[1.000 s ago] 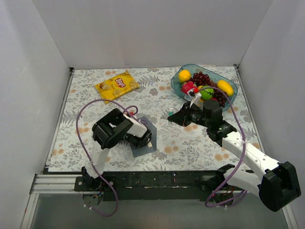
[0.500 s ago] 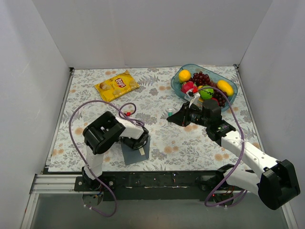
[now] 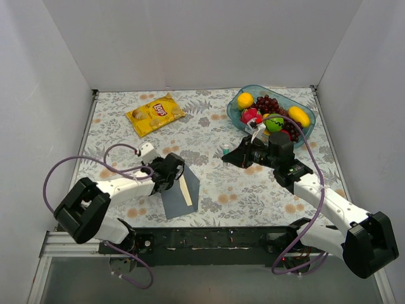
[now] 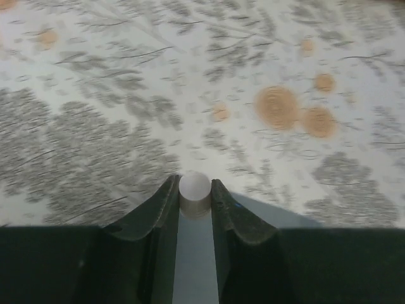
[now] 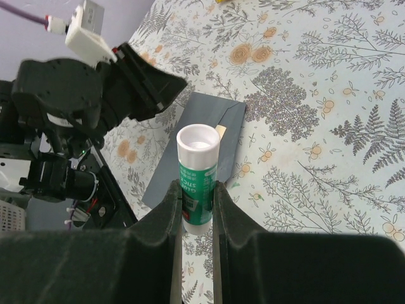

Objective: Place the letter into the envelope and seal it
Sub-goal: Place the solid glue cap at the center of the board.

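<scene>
The slate grey-blue envelope [image 3: 176, 201] lies flat near the table's front edge, with a strip of the cream letter [image 3: 185, 189] showing on it. My left gripper [image 3: 172, 172] is low at the envelope's far left corner. In the left wrist view it [image 4: 195, 183] is shut on a small white cap [image 4: 194, 187], with the envelope [image 4: 278, 215] under it. My right gripper [image 3: 230, 152] hovers right of the envelope, shut on an uncapped green glue stick [image 5: 198, 168]. The right wrist view also shows the envelope [image 5: 168, 168] and a sliver of the letter [image 5: 219, 131].
A yellow crisp bag [image 3: 155, 114] lies at the back left. A teal bowl [image 3: 231, 109] of fruit stands at the back right, just behind my right arm. White walls close the table on three sides.
My left arm has dropped low and stretched out to the left, uncovering the envelope and the letter strip. The envelope has shifted slightly. My right arm with the glue stick has hardly moved.
</scene>
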You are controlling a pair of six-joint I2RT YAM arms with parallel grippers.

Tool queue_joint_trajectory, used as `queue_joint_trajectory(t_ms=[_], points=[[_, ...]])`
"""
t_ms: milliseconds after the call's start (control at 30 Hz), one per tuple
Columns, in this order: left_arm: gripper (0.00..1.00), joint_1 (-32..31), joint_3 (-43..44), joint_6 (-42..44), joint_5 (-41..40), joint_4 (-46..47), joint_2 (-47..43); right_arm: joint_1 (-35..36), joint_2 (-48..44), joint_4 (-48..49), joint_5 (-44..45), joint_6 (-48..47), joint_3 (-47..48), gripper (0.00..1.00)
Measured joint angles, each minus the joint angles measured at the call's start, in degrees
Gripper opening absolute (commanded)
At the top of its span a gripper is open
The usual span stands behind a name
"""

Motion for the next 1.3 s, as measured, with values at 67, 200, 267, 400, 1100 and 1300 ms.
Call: queue_joint_trajectory(t_ms=[67,200,267,400,1100,1300], points=[[0.00,0.76,3.08,3.58,0.04,3.50,2.01,0.00,-0.04,-0.13,0.13,-0.04,0.00,0.01],[0.00,-1.53,3.30,12.96,2.34,20.06,1.29,0.00,-0.02,-0.17,0.50,-0.04,0.00,0.01],[0.00,-1.29,0.39,16.28,3.15,25.51,-1.57,0.00,-0.02,-0.20,0.50,-0.02,0.00,0.01],[0.00,0.33,-6.16,23.85,4.87,38.60,-2.78,0.00,0.02,-0.20,0.46,-0.07,0.00,0.01],[0.00,7.34,-10.75,44.33,15.28,81.64,23.30,0.00,1.11,-1.14,0.26,-1.38,0.00,0.01],[0.00,7.34,-9.44,45.66,17.14,84.30,27.96,0.00,1.11,-1.70,0.98,-1.60,0.00,0.01]])
